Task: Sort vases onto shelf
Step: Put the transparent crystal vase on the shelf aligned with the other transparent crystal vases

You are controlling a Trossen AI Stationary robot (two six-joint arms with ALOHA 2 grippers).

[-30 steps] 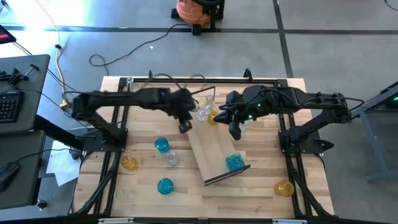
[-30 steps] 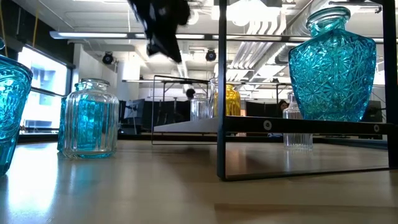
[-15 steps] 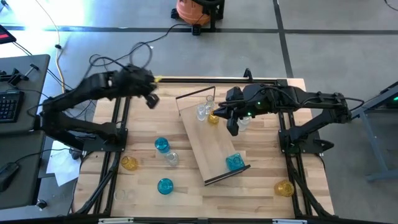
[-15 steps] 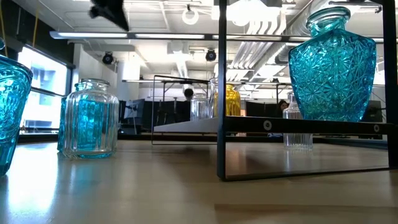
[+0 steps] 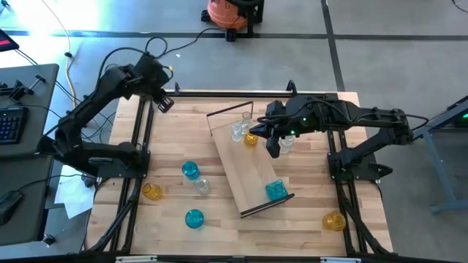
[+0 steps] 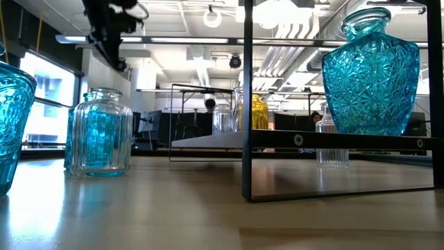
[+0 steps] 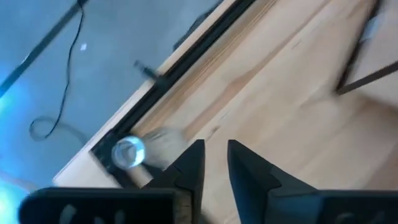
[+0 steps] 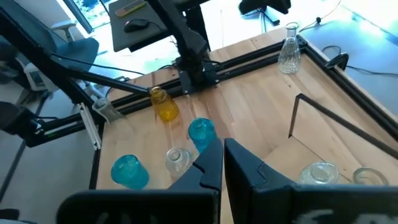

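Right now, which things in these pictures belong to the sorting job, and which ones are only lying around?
Belong to the job:
- shelf
- blue vase on the shelf
- yellow vase on the shelf
- loose blue vases
- loose yellow vases
- clear vase at the table corner

Only lying around:
- orange vacuum on the floor
- keyboard
- floor cable

No legible text, label, brand mark, number or sign appears in any view. The vases, the shelf, the counter and both arms carry no readable markings. Items in the room beyond show no lettering that can be made out.
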